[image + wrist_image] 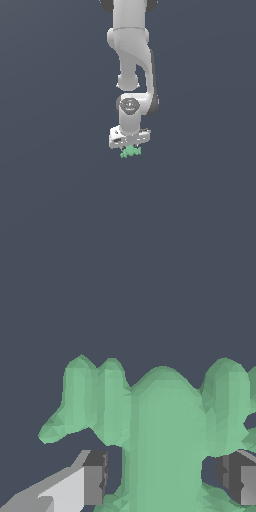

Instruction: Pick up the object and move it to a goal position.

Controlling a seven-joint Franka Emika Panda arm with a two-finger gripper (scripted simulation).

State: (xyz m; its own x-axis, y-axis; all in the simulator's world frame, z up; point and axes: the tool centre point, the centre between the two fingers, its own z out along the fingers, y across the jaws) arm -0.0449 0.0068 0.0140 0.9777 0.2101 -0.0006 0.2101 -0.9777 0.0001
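Observation:
The object (131, 152) is a small mint-green knobbly piece lying on the dark grey floor, directly under the white gripper (130, 146). In the wrist view the object (165, 421) fills the middle, its thick central trunk running between the two dark fingertips (95, 478). The gripper (167, 480) straddles that trunk, and a narrow dark gap shows on each side between pad and trunk. The jaws stand open around the object, not pressed on it. Several rounded lobes stick out beyond the fingers.
A plain dark grey floor (50, 200) spreads all around the arm. The white arm (131, 60) comes down from the top middle of the exterior view. No other objects or any goal mark show.

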